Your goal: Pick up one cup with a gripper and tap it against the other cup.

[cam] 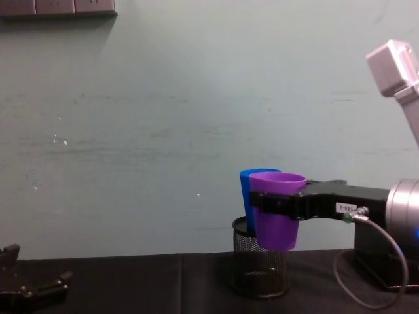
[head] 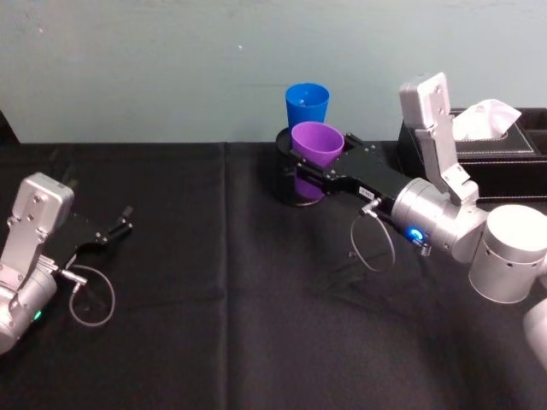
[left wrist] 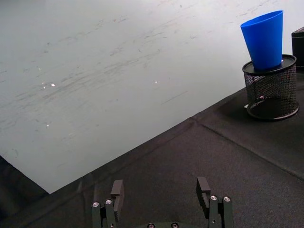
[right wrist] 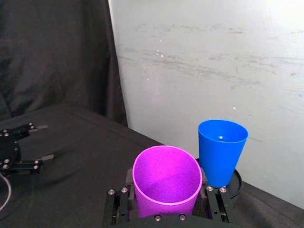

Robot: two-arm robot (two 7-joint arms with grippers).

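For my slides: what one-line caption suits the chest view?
Right gripper holds the purple cup raised next to the blue cup, set on a mesh holder.

Table w/ black cloth over it, right up to the pale wall at the back; a crease runs front to back, approx. mid-table; black mesh pen holder stands on the cloth near the back edge, blue cup upright on its top; black tissue box sits on the cloth at the far right corner, well apart from the holder, white tissue poking out.
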